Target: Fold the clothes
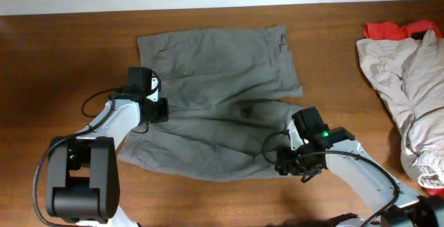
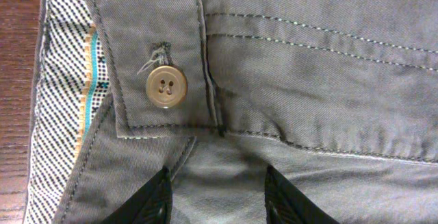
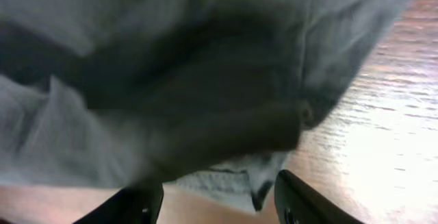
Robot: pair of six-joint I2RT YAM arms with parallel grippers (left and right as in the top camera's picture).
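Grey shorts (image 1: 222, 81) lie spread on the wooden table (image 1: 55, 67), the lower half rumpled. My left gripper (image 1: 156, 109) sits at the shorts' left edge. In the left wrist view its fingers (image 2: 217, 196) are apart and rest on the grey cloth (image 2: 308, 80) just below the waistband button (image 2: 166, 87). My right gripper (image 1: 288, 164) is at the shorts' lower right edge. In the right wrist view its fingers (image 3: 219, 200) are apart, with a blurred hem of the shorts (image 3: 171, 66) hanging between them over the table.
A pile of beige clothes (image 1: 409, 81) lies at the right edge of the table, with a red garment (image 1: 388, 29) behind it. Bare wood lies left of the shorts and along the front edge.
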